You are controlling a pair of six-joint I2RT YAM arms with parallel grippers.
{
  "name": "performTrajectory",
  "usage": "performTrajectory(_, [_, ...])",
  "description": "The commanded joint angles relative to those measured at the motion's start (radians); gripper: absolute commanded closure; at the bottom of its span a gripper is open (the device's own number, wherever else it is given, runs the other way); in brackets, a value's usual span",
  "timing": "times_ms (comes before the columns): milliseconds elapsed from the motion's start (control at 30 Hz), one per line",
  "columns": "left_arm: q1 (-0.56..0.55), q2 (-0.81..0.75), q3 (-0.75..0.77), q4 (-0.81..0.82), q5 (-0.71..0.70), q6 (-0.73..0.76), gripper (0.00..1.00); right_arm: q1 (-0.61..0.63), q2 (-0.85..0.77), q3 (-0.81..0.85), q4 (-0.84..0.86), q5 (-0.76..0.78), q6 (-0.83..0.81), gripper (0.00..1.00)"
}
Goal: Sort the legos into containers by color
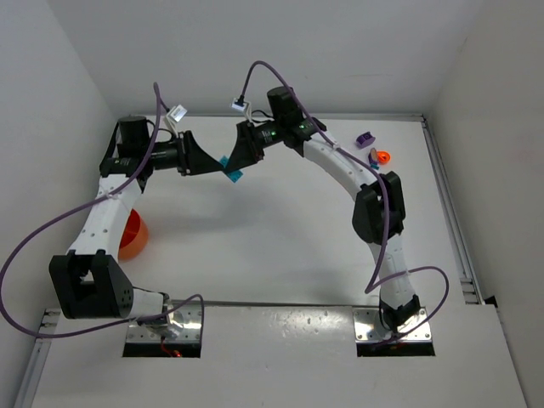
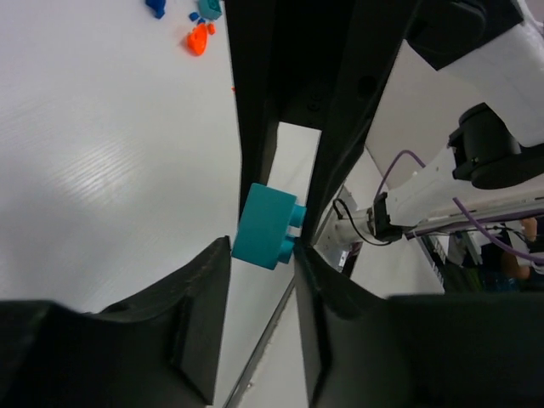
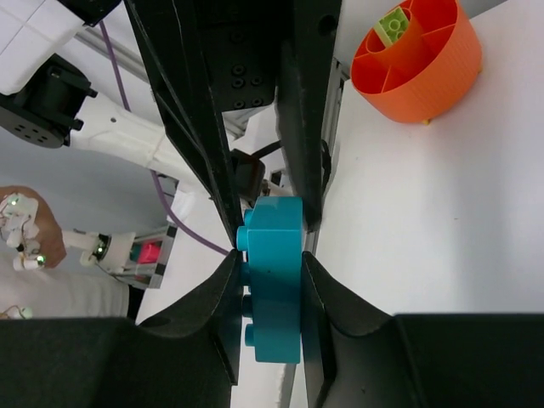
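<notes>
Handing over the cyan lego [image 3: 272, 293] clamped in right end effector [image 3: 270, 262]; centering left end effector [image 2: 261, 252], grip unclear, before release.

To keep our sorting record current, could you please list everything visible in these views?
cyan brick: one, cyan, held above the table's far middle.
bowl: one, orange, divided, on the table's left, partly under the left arm.
green lego: one, green, in one bowl compartment.
purple lego: one, purple, far right of the table.
orange pieces: several, orange, near the purple lego.
blue pieces: several, blue, beside the orange pieces.
table: one, white.
cables: purple, looping off both arms.
left gripper: black, fingers flanking the cyan brick, grip unclear.
right gripper: black, shut on the cyan brick.
</notes>
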Motion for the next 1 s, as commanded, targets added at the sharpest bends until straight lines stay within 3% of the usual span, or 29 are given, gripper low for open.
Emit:
performTrajectory(0, [-0.011,0.001,0.007,0.092,0.056,-0.047,0.61,0.022,0.002,0.0,0.05,-0.052,0.012,0.83])
performTrajectory(133, [-0.011,0.01,-0.003,0.139,0.114,-0.092,0.74,0.022,0.021,0.0,0.059,-0.052,0.012,0.83])
performTrajectory(233, [-0.011,0.01,-0.003,0.15,0.125,-0.104,0.84,0.022,0.021,0.009,0.059,-0.052,0.012,0.76])
performTrajectory(300, [-0.011,0.01,-0.003,0.15,0.125,-0.104,0.94,0.022,0.021,0.009,0.047,-0.043,0.012,0.61])
performTrajectory(367, [-0.002,-0.004,-0.003,0.15,0.107,-0.104,0.95,0.01,0.006,0.009,0.036,-0.032,0.003,0.5])
performTrajectory(400, [0.017,-0.004,-0.003,0.138,0.094,-0.104,0.95,-0.002,0.005,-0.002,0.027,-0.02,-0.012,0.39])
performTrajectory(467, [0.064,-0.033,0.007,0.052,0.03,-0.028,0.96,-0.015,-0.021,-0.002,-0.101,0.035,-0.145,0.31])
performTrajectory(500, [0.083,-0.033,0.022,0.002,0.0,0.017,0.96,-0.027,-0.04,0.036,-0.299,0.076,-0.242,0.26])
performTrajectory(533, [0.103,-0.033,0.04,-0.052,-0.034,0.063,0.97,-0.027,-0.051,0.047,-0.389,0.131,-0.344,0.25])
performTrajectory(567, [0.139,-0.042,0.075,-0.15,-0.104,0.147,0.97,-0.027,-0.065,0.047,-0.455,0.249,-0.51,0.23])
performTrajectory(667, [0.202,-0.042,0.155,-0.332,-0.287,0.299,1.0,-0.044,-0.116,0.006,-0.547,0.417,-0.611,0.22])
performTrajectory(700, [0.218,-0.042,0.166,-0.361,-0.418,0.328,1.0,-0.067,-0.131,-0.017,-0.547,0.447,-0.611,0.22])
performTrajectory(767, [0.254,-0.053,0.177,-0.399,-0.587,0.359,1.0,-0.088,-0.166,-0.069,-0.569,0.541,-0.652,0.22])
performTrajectory(800, [0.268,-0.07,0.177,-0.399,-0.743,0.376,1.0,-0.098,-0.166,-0.079,-0.57,0.561,-0.663,0.22])
performTrajectory(967, [0.375,-0.108,0.157,-0.408,-1.065,0.397,1.0,-0.159,-0.186,-0.132,-0.593,0.623,-0.691,0.22])
